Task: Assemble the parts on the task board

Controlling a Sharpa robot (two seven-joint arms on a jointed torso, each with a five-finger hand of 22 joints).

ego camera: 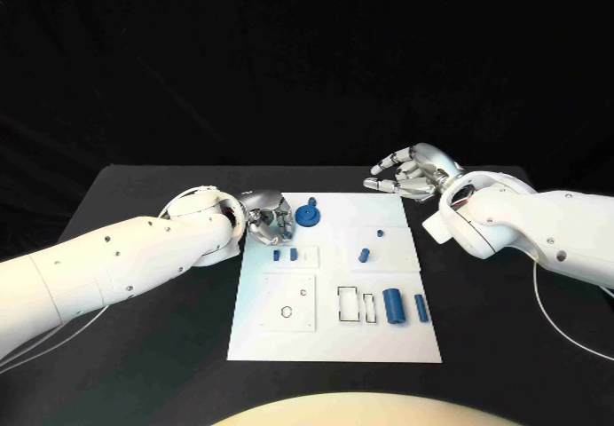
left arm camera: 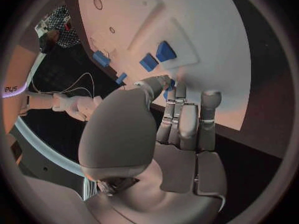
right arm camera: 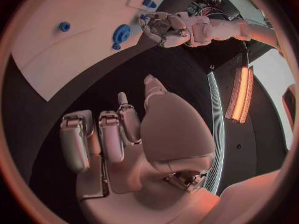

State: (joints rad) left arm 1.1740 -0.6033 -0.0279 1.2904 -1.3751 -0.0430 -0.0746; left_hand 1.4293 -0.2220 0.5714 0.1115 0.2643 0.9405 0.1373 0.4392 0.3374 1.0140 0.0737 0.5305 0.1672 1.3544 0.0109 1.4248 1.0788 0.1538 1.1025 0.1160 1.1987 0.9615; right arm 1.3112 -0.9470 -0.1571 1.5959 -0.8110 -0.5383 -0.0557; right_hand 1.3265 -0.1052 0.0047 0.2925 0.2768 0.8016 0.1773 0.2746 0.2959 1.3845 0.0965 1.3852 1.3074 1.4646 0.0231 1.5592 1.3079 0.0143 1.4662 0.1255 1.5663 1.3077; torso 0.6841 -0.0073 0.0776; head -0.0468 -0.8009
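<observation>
The white task board (ego camera: 335, 333) lies in the middle of the black table. A blue gear (ego camera: 309, 215) sits near its far left corner. My left hand (ego camera: 269, 220) is low beside that gear, holding a small blue peg. A sliver of the peg (left arm camera: 169, 86) shows between the thumb and the fingertips (left arm camera: 181, 97), and a small gap separates hand (right arm camera: 167, 27) and gear (right arm camera: 121, 33). My right hand (ego camera: 410, 173) hovers off the board's far right corner, loosely curled and empty. Two small blue blocks (ego camera: 284, 255), a peg (ego camera: 380, 233), a short piece (ego camera: 364, 256) and two cylinders (ego camera: 405, 307) lie on the board.
Black outlines of empty slots (ego camera: 353, 303) mark the board's near half. A thin white cable (ego camera: 550, 311) trails along the table at the right. Black table (ego camera: 141, 355) surrounds the board on both sides.
</observation>
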